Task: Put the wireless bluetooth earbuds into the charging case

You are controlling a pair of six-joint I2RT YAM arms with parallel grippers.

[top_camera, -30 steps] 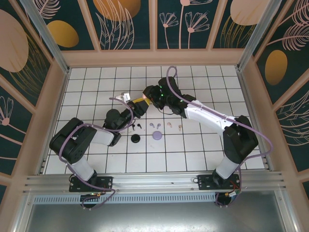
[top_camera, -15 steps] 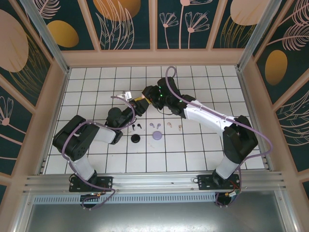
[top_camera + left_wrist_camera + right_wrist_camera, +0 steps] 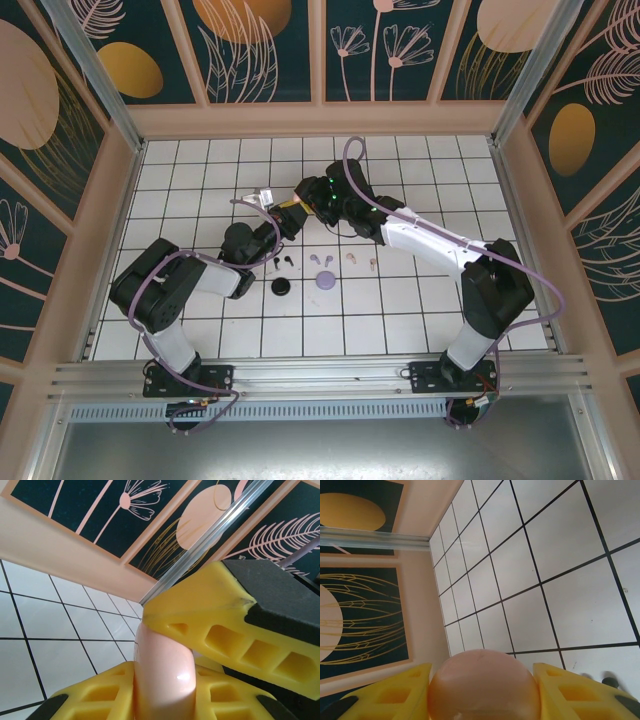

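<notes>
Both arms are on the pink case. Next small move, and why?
Likely open the right fingers and let go, leaving the case in the left fingers. Both sets pinch the pale pink case above the table, and it looks closed. The pale pink earbuds lie loose on the tiles, so nothing can go in until it opens.

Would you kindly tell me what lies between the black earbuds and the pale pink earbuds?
In the top view, the lilac earbuds lie between them.
</notes>
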